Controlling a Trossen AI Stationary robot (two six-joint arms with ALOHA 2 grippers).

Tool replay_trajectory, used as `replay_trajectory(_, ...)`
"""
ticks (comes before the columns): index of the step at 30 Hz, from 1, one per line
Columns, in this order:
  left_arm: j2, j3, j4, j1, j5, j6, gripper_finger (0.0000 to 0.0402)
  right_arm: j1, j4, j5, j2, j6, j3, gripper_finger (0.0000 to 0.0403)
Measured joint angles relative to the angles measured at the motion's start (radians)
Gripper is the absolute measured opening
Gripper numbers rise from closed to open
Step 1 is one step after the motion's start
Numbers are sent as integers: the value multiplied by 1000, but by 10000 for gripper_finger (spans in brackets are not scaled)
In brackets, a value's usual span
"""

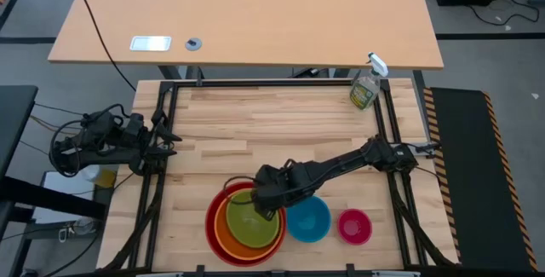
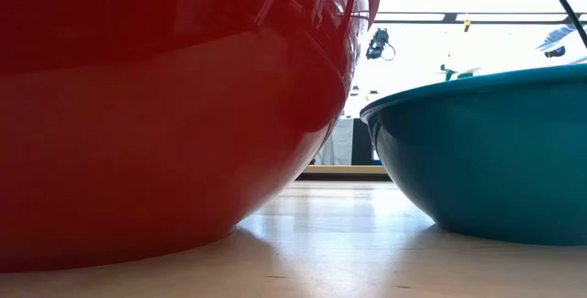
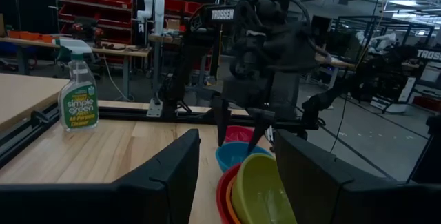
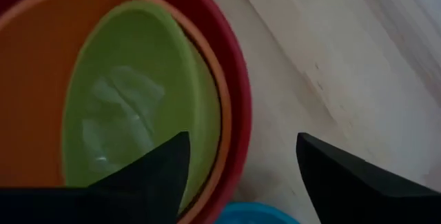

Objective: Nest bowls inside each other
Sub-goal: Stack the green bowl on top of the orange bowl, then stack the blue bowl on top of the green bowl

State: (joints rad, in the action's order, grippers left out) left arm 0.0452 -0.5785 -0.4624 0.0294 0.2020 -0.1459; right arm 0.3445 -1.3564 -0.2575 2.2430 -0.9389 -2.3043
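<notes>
Nesting stood partly done when you paused: the green bowl (image 1: pixel 250 221) sat inside the orange bowl (image 1: pixel 228 226), which sat inside the red bowl (image 1: pixel 212 217), all directly under your right gripper (image 1: pixel 266 202). Its jaws were spread wide and held nothing. The blue bowl (image 1: pixel 308 219) waited just beside the stack, and the pink bowl (image 1: pixel 354 226) just beyond it; both were left to go in. The stack lay near the table's (image 1: pixel 255 124) front edge, so your open room lay behind the gripper. Your left gripper (image 1: pixel 162 141) waited well apart at the table's side, jaws apart.
</notes>
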Motion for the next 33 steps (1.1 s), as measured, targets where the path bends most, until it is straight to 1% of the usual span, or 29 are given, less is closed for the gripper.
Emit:
replay_trajectory(3, 0, 0, 0, 0, 0, 0, 192, 9, -26, -34, 16, -14, 7, 250)
replay_trajectory(6, 0, 0, 0, 0, 0, -1, 192, 23, -58, -119, 28, -22, 7, 237)
replay_trajectory(9, 0, 0, 3, 0, 0, -1, 192, 29, -69, -129, 46, -30, 22, 227)
replay_trajectory(12, 0, 0, 3, 0, 0, 3, 192, 25, -77, -64, 50, -28, 52, 223)
replay_trajectory(17, 0, 0, -1, 0, 0, 2, 192, 23, -157, -39, 18, -51, 38, 222)
replay_trajectory(20, 0, 0, -1, 0, 0, 2, 192, 31, -222, 54, 14, -51, 44, 222)
replay_trajectory(25, 0, 0, -3, 0, 0, 0, 192, 44, -211, 149, 18, -28, 82, 222)
replay_trajectory(33, 0, 0, -8, 0, 0, -17, 192, 47, -216, 208, 12, 37, 121, 222)
